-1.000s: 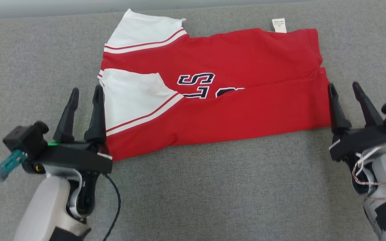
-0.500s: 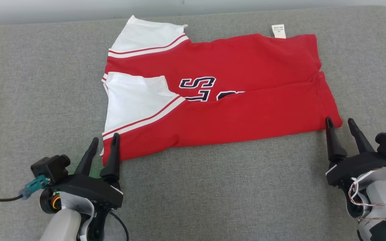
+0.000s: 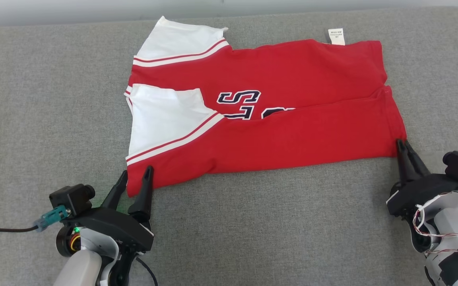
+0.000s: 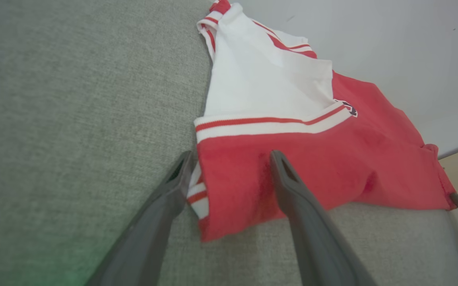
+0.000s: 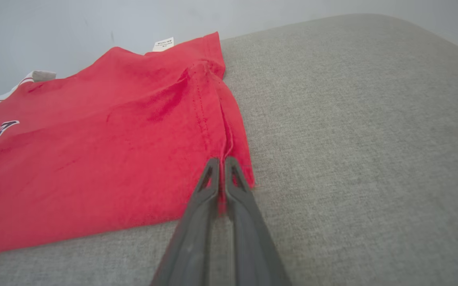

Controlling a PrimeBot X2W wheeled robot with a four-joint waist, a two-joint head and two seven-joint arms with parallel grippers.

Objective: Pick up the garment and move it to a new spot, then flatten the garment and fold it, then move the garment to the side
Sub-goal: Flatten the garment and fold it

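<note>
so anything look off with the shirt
The near flap of the shirt lies folded over at a slant, cutting across the lettering. A white sleeve pokes out at the far left corner, and the care label sticks out past the far edge. The right tool pinches the near right corner while the left tool stands open.

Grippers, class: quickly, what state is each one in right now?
Left gripper: open, fingers astride a near corner of the garment.
Right gripper: shut on the garment's other near corner.
</note>
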